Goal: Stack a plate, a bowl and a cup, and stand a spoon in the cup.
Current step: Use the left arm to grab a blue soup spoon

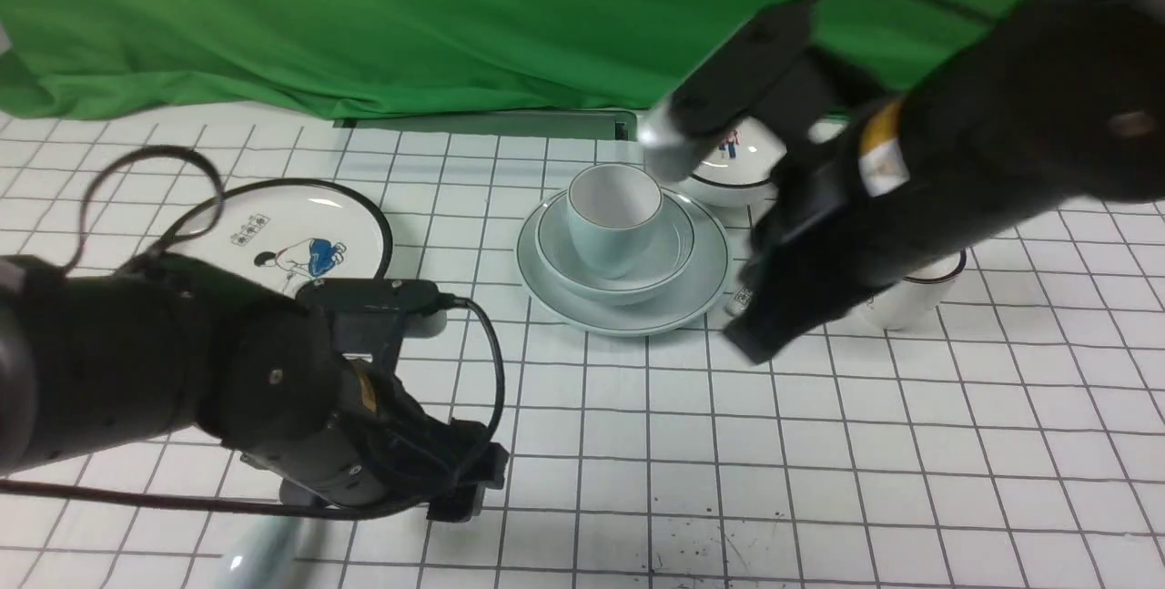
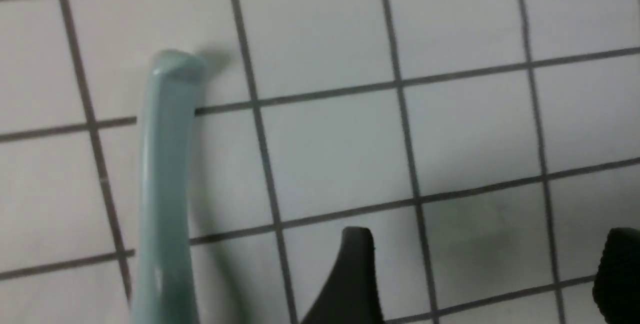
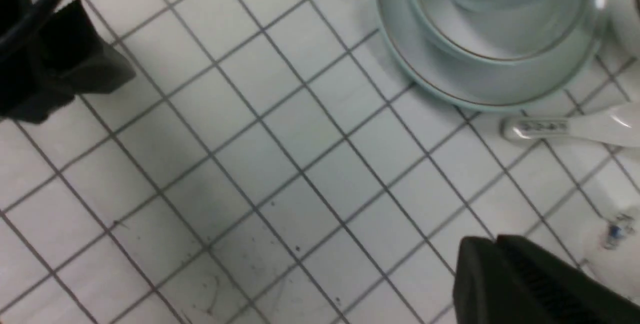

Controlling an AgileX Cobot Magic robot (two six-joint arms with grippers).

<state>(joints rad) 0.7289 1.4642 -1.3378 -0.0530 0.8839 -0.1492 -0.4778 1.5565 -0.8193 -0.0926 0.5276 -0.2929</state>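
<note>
Clearly the left claw (image 2: 485, 269) is spread wide and empty, the spoon (image 2: 167, 164) flat on the tabletop (image 2: 325, 153) beside it at 7 o'clock. The cup (image 1: 612, 216) sits in the bowl (image 1: 672, 254) on the plate (image 1: 705, 290) toward 12 o'clock; the right claw (image 1: 760, 334) is shut.

Glossy ceramic cup (image 1: 612, 216), bowl (image 1: 675, 248) and plate (image 1: 712, 284); matt green cloth (image 1: 455, 15).

Soft, even light from above; close-ups blurred.
Just beside the left gripper (image 2: 487, 244), the spoon (image 2: 167, 189) carries a pale glare streak and a fuzzy shadow; the right arm (image 1: 910, 198) looks smeared.
</note>
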